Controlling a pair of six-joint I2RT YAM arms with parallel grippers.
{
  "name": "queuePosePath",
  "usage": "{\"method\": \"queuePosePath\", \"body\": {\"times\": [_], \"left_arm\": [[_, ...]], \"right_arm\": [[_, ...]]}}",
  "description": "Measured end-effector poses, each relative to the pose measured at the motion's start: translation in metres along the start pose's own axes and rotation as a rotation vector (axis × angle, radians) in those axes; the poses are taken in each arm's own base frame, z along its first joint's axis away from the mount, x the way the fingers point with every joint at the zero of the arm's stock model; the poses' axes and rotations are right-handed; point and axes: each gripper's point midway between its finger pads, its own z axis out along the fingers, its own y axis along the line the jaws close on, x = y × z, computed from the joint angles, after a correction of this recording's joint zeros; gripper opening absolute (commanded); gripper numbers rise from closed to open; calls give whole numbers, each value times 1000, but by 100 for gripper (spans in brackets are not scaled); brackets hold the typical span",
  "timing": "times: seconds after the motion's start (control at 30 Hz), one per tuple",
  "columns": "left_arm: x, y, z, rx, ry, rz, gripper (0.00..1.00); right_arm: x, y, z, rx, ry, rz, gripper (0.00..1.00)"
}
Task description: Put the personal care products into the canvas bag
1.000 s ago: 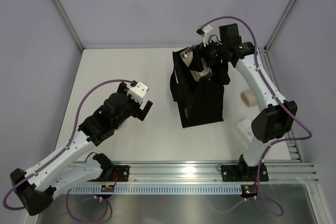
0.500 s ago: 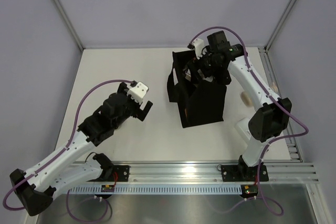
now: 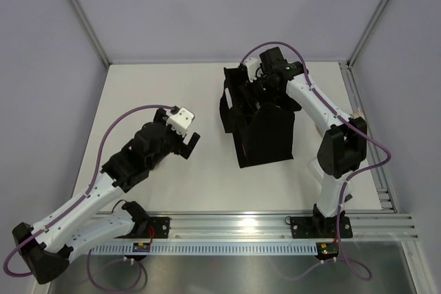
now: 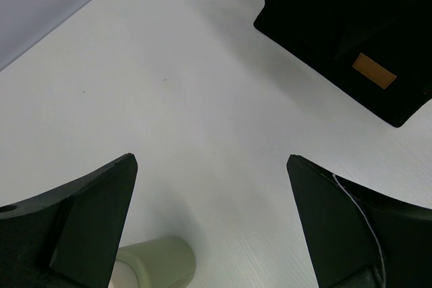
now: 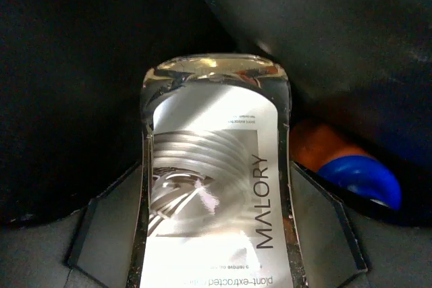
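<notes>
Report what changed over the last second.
The right tool moved down into the mouth of the black fabric tote, still shut on the clear flat bottle with a white MALORY label; nothing was released. A blue-and-orange bottle lies beside it in the bag. The left tool, open, and the tote stayed put.

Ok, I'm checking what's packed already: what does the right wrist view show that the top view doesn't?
Only the right wrist: the right hand gripping a bottle marked MALORY, with a blue-and-orange bottle beside it, in the bag. Only the top: the open left hand over the table, and the bag's whole outline. Both: the black bag with the right hand in it.
</notes>
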Motion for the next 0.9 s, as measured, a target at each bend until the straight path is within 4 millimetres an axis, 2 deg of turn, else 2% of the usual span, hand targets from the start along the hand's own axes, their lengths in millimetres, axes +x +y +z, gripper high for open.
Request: {"method": "queuePosePath", "body": {"times": [0.1,0.2,0.27,0.3,0.43,0.53,0.63,0.67,0.8,0.83,0.9], "left_arm": [[0,0,0,0,0,0,99],[0,0,0,0,0,0,99],[0,0,0,1,0,0,99],[0,0,0,1,0,0,99],[0,-1,0,3,-1,0,99],[0,-1,0,4,-3,0,99],[-2,0,-2,3,-12,-3,99],[-3,0,-3,2,-15,-4,99],[-4,1,-4,2,-21,-5,99],[-4,1,-4,3,-21,-5,99],[-4,1,-4,3,-21,-5,99]], "right_arm": [[-2,-1,4,0,-11,-12,70],[10,-3,14,-8,24,-20,80],[18,-2,16,-16,51,-23,82],[20,-2,16,-18,60,-24,88],[20,0,8,-22,73,-41,96],[14,3,-6,-23,62,-57,99],[-5,12,-41,-23,0,-86,100],[-15,16,-59,-19,-36,-100,99],[-63,29,-148,44,-265,-157,100],[-72,29,-174,69,-332,-156,99],[-76,19,-222,127,-442,-107,99]]}}
